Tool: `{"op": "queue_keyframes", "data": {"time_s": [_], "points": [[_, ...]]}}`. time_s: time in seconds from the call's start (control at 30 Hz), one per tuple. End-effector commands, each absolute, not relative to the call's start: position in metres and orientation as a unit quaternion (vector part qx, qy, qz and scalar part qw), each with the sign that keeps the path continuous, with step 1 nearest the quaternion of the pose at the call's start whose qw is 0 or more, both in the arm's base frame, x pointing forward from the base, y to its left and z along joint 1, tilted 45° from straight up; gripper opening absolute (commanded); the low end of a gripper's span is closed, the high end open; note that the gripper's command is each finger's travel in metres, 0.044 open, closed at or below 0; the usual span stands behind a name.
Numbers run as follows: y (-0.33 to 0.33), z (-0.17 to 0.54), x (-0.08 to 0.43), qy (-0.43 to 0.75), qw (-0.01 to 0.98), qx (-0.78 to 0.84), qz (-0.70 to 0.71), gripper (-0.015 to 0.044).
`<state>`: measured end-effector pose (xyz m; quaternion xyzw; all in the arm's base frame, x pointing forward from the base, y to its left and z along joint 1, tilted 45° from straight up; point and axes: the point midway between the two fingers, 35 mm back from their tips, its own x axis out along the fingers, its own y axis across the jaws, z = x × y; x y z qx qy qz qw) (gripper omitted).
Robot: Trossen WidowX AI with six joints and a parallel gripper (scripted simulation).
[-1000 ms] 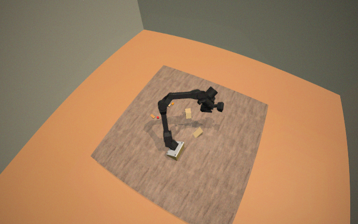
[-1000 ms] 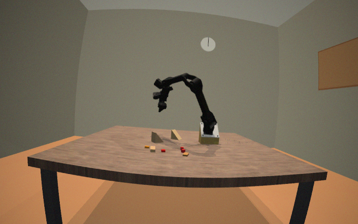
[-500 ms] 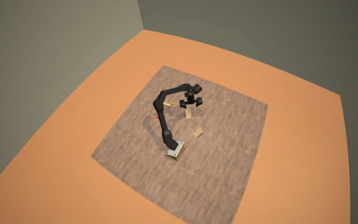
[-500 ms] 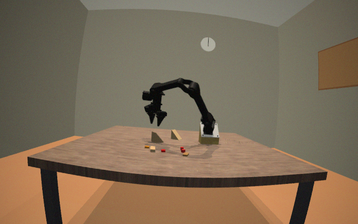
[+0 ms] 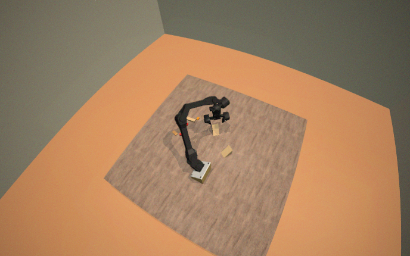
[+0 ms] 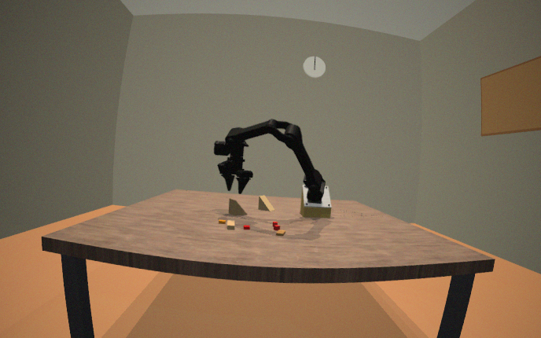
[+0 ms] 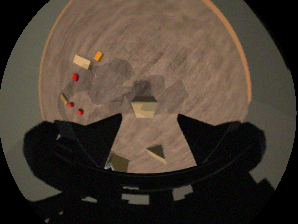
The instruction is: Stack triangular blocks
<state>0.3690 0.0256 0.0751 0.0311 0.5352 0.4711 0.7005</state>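
Observation:
One tan triangular block rests on the table. Its sloped face is up, with the tall end at the left in the exterior view. The other triangular block rests apart from it, nearer the arm's base and turned at a different angle, also slope up. My gripper is open and empty, pointing down. It hangs above the first block, clear of it. No part of either block is between the fingers.
A small pale block, an orange piece, a brown-orange piece and several red pieces lie to one side. The arm's base stands on the table.

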Motion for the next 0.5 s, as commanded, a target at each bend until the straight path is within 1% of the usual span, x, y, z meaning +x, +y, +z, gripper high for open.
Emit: {"op": "queue_keyframes", "data": {"time_s": [0.0,0.47], "points": [[0.033,0.070,0.368,0.535,0.699,0.033,0.473,0.0440],[0.049,0.053,0.367,0.535,0.699,0.033,0.473,0.0440]]}}
